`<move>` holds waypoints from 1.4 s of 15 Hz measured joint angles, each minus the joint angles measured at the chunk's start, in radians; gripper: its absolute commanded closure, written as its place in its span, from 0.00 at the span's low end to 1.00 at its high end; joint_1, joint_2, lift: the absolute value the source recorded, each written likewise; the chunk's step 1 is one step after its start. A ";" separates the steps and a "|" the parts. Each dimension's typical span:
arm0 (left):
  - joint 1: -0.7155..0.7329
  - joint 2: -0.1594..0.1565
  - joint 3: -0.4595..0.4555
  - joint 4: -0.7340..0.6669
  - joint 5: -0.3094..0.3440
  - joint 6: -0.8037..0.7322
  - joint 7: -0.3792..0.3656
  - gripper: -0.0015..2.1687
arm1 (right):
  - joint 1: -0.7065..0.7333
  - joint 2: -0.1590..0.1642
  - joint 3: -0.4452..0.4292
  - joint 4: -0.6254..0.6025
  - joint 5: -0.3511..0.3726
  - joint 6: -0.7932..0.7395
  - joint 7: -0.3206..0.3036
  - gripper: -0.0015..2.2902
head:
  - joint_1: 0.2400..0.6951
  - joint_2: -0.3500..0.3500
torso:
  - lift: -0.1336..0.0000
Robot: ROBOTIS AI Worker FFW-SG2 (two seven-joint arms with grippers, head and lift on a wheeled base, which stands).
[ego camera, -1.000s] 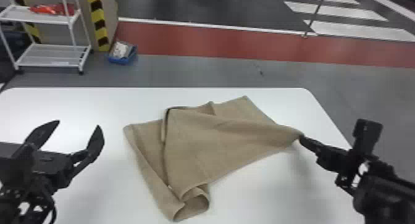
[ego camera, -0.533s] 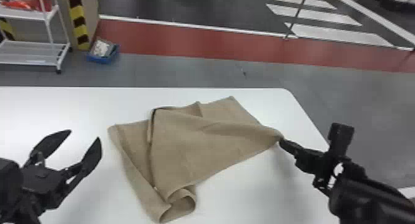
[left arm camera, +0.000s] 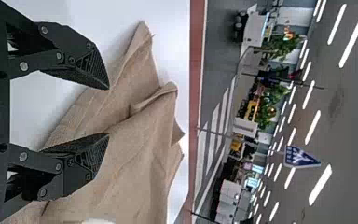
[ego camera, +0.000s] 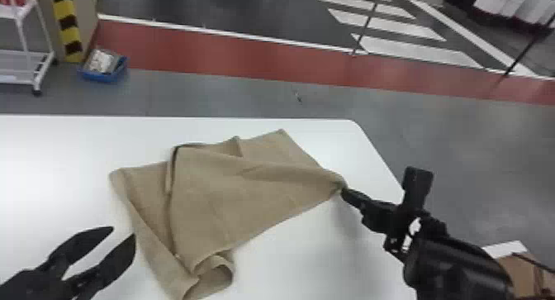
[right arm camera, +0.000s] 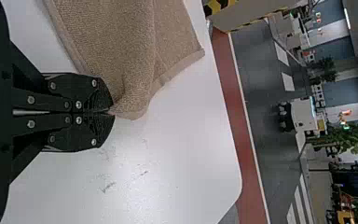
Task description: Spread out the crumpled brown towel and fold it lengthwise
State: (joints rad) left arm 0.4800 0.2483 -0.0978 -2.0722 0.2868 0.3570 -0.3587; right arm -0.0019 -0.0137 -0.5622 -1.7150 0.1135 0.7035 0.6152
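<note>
The brown towel (ego camera: 231, 191) lies creased on the white table, with overlapping layers and a curled fold at its near end. At the towel's right corner, my right gripper (ego camera: 343, 191) is closed on the cloth, which is slightly raised there. The right wrist view has that gripper (right arm camera: 112, 112) with its fingers pressed together on a corner of the towel (right arm camera: 135, 56). My left gripper (ego camera: 124, 232) stands open beside the towel's left edge, nothing between its fingers. In the left wrist view the left gripper (left arm camera: 108, 112) has parted fingers, with the towel (left arm camera: 135, 154) beyond them.
The white table (ego camera: 62, 146) has its rounded far right corner beyond the towel. On the floor past it are a blue bin (ego camera: 103, 70) and a white rack (ego camera: 24, 63). A brown box (ego camera: 522, 274) shows at the lower right.
The head view has shifted, so the scene sits farther left. My left gripper has come closer to the towel's left edge, its fingers less widely parted. My right gripper keeps its hold on the corner.
</note>
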 measured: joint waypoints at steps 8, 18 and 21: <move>0.016 0.007 -0.074 -0.001 -0.071 0.048 -0.079 0.29 | 0.005 0.000 0.005 0.016 -0.005 -0.026 0.000 0.74 | 1.00 0.00 | 0.07; 0.002 0.008 -0.183 0.016 -0.184 0.052 -0.058 0.29 | -0.001 -0.004 -0.002 0.030 -0.024 -0.034 0.003 0.74 | 1.00 0.00 | 0.07; -0.018 0.006 -0.198 0.042 -0.202 0.045 -0.036 0.29 | -0.001 -0.005 -0.005 0.037 -0.030 -0.040 0.004 0.74 | 1.00 0.00 | 0.07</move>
State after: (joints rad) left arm 0.4617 0.2542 -0.2957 -2.0303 0.0845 0.4023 -0.3951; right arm -0.0032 -0.0185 -0.5671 -1.6785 0.0836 0.6632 0.6195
